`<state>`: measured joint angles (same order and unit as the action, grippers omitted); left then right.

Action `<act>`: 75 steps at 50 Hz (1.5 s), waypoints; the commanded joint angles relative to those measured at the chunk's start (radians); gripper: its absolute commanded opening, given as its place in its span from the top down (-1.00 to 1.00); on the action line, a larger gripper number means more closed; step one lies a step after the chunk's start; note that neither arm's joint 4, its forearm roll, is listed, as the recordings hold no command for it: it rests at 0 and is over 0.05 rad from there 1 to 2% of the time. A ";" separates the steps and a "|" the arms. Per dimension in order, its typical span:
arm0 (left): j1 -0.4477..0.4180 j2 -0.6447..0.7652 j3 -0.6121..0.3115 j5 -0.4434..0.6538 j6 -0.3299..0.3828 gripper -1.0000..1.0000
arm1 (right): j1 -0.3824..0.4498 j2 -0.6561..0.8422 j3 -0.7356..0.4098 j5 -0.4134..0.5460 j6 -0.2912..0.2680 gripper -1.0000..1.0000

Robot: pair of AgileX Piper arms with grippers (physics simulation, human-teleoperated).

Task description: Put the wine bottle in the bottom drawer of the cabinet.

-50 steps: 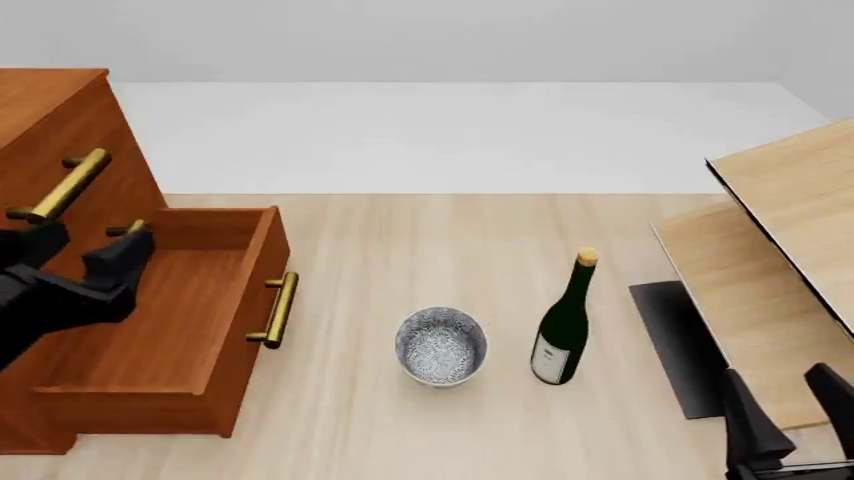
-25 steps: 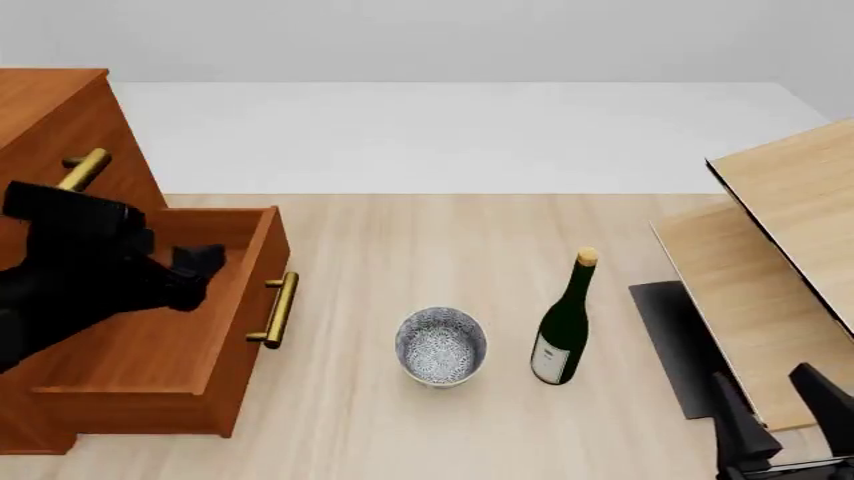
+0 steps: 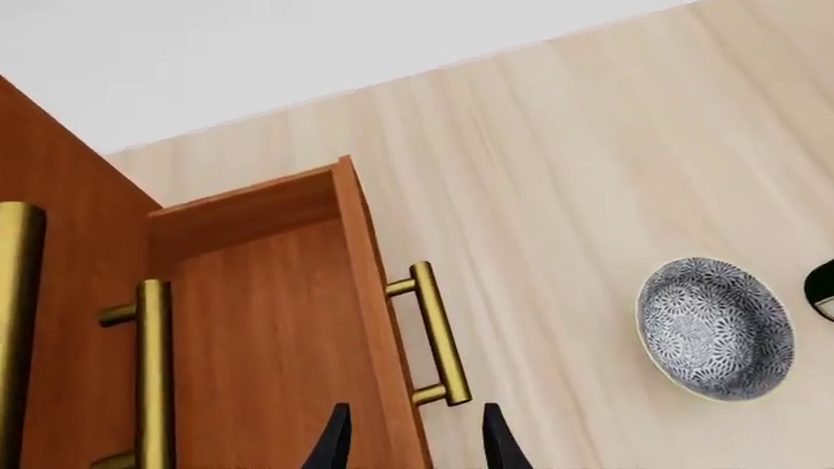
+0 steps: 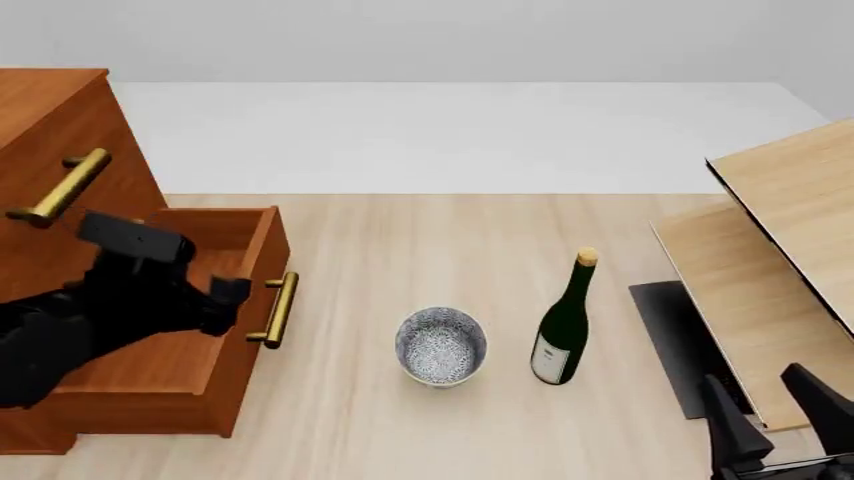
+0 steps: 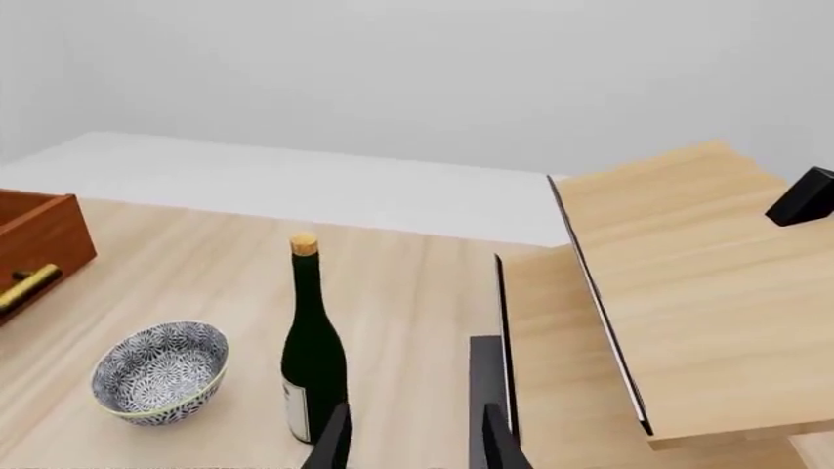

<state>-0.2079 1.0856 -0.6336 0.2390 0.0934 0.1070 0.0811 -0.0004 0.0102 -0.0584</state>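
Pale wood table, grey-white backdrop

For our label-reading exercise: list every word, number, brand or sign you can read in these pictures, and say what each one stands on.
No text can be read anywhere.
The wine bottle has a white label with faint dark marks, too small and blurred to read.
The bowl shows only a speckled pattern, no writing.
The cabinet bears no writing.

Pale wood table, white backdrop.
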 commanded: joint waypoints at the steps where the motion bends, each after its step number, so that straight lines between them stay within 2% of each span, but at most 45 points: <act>1: -0.004 0.035 0.053 -0.054 -0.010 -1.00 | 0.004 0.014 -0.001 -0.007 -0.006 -1.00; 15: -0.006 0.071 0.130 -0.135 -0.008 -1.00 | 0.008 0.025 0.000 -0.012 -0.009 -1.00; 34: -0.012 0.089 0.189 -0.186 -0.029 -1.00 | 0.012 0.031 0.000 -0.012 -0.009 -1.00; 75: -0.017 0.225 0.242 -0.338 -0.066 -1.00 | 0.021 0.054 0.000 -0.026 -0.006 -1.00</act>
<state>-0.2285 1.2796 -0.4009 -0.0659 0.0325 0.1273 0.1299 -0.0005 -0.0123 -0.0650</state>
